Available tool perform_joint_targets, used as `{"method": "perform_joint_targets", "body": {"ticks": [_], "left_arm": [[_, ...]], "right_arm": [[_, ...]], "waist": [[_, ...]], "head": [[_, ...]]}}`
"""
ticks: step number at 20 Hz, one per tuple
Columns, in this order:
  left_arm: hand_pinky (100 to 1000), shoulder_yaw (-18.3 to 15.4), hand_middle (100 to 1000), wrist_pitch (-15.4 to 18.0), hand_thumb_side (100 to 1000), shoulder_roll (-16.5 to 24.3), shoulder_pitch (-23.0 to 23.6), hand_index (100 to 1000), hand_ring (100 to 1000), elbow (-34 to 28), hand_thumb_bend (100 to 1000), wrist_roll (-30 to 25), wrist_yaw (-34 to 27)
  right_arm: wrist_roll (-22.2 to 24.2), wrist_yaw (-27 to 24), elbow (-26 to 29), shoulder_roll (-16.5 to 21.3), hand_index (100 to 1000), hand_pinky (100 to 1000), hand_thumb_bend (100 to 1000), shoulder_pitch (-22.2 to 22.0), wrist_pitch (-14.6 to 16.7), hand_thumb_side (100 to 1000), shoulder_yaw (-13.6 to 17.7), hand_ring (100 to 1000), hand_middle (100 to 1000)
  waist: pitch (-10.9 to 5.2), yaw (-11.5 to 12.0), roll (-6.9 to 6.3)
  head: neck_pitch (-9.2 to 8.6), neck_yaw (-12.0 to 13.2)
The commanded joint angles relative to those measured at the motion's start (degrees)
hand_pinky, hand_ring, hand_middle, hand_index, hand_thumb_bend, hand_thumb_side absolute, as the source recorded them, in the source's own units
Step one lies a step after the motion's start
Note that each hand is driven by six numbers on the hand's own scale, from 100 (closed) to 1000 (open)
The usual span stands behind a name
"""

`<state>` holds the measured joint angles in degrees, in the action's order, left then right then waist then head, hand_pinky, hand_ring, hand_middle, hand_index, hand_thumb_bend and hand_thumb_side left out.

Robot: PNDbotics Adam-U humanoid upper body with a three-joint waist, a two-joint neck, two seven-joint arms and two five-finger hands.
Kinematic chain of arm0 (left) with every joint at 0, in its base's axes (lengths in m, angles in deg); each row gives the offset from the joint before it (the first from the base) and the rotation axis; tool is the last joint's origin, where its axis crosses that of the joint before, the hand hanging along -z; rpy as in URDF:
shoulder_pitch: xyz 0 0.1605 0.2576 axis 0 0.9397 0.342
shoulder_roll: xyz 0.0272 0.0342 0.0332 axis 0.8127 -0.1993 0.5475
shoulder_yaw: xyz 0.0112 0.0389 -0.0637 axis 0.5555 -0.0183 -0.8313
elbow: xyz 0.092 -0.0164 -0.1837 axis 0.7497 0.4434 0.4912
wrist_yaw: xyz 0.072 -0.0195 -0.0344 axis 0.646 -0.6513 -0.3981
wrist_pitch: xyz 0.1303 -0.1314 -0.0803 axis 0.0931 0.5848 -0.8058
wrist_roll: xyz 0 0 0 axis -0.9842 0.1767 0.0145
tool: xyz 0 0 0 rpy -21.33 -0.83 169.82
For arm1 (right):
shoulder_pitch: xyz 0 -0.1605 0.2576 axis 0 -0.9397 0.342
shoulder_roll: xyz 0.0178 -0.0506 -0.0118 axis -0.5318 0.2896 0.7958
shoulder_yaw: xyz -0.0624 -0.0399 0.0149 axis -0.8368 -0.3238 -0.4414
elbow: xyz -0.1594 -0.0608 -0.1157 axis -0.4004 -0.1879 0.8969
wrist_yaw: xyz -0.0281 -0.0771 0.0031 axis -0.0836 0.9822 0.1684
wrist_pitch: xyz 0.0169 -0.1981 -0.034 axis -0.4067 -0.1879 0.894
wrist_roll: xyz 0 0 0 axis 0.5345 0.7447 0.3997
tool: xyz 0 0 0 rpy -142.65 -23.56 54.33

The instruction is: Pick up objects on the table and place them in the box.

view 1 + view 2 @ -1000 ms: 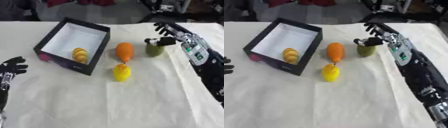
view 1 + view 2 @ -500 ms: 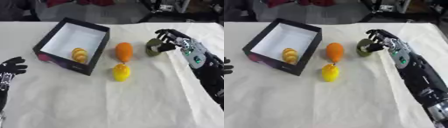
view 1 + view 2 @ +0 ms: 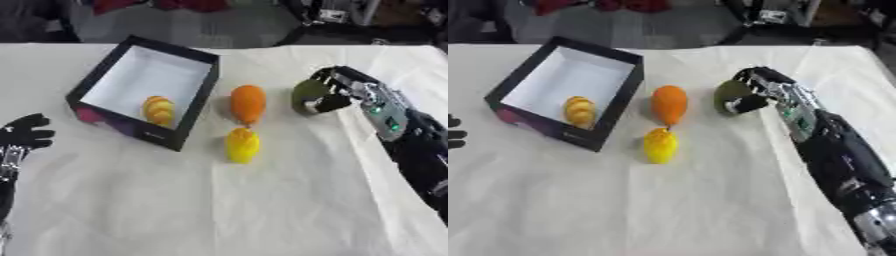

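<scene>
Now the right hand (image 3: 337, 92) curls its fingers and thumb around a green object (image 3: 309, 93) near the tabletop's (image 3: 262, 210) far right; whether the object has left the cloth cannot be told. Just to its left lies an orange fruit (image 3: 248, 102), and a yellow one (image 3: 241, 145) sits just nearer, touching or almost touching it. The black box (image 3: 145, 90) stands toward the far left corner with a yellow-orange piece (image 3: 158, 109) inside. At the left edge the left hand (image 3: 24, 135) rests with fingers spread.

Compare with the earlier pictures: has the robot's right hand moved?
Yes. The right hand has come down onto the green object and closed around it.
</scene>
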<state>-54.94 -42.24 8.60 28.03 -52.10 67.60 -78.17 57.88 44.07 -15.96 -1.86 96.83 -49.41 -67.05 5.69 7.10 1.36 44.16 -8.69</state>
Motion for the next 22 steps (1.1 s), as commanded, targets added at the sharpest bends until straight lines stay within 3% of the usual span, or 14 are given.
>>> {"method": "perform_joint_targets", "body": {"ticks": [1, 2, 5, 8, 15, 19, 22], "left_arm": [[741, -0.4, 731, 0.1, 893, 0.8, -0.6, 825, 723, -1.1, 431, -0.2, -0.2], [741, -0.4, 731, 0.1, 893, 0.8, -0.6, 825, 723, -1.1, 431, -0.2, -0.2], [741, -0.4, 731, 0.1, 893, 0.8, -0.7, 825, 723, -1.1, 431, -0.2, -0.3], [741, -0.4, 731, 0.1, 893, 0.8, -0.7, 825, 724, -1.1, 430, -0.2, -0.3], [741, -0.3, 731, 0.1, 901, 0.7, -0.7, 825, 724, -1.1, 419, -0.3, -0.4], [742, -0.3, 731, 0.1, 907, 0.7, -0.7, 825, 725, -1.1, 411, -0.4, -0.4], [742, 0.0, 731, 0.1, 908, 0.5, -0.8, 825, 725, -1.0, 410, -0.6, -0.5]], "right_arm": [[-0.8, 1.6, 0.7, 1.6, 761, 703, 157, 0.5, -0.2, 118, 0.4, 653, 614], [-1.2, 1.9, 0.8, 1.7, 697, 686, 101, 0.5, -0.4, 100, 0.4, 604, 558], [-3.5, 3.1, 1.5, 1.8, 591, 657, 100, 0.5, -1.0, 100, 0.5, 533, 470], [-7.2, 3.6, 2.7, 1.8, 433, 612, 100, 0.7, -1.8, 100, 0.7, 448, 326], [-14.0, -2.6, 9.2, 1.0, 378, 560, 100, 2.8, -2.8, 100, 0.7, 400, 263], [-12.9, -6.5, 14.4, 0.9, 382, 561, 100, 7.5, -2.0, 100, -1.5, 406, 267], [-10.0, -9.4, 14.8, -0.9, 386, 558, 100, 12.3, -1.7, 100, -3.5, 409, 271]], "waist": [[-1.10, 0.0, -0.36], [-1.10, 0.0, -0.35], [-1.12, 0.1, -0.34], [-1.13, 0.1, -0.32], [-1.05, 0.2, -0.58], [-1.05, 0.5, -0.86], [-1.04, 0.8, -0.94]], "head": [[-0.04, -0.2], [-0.04, -0.2], [-0.04, -0.2], [-0.04, -0.2], [-0.04, -0.3], [-0.04, -0.6], [-0.04, -0.9]]}}
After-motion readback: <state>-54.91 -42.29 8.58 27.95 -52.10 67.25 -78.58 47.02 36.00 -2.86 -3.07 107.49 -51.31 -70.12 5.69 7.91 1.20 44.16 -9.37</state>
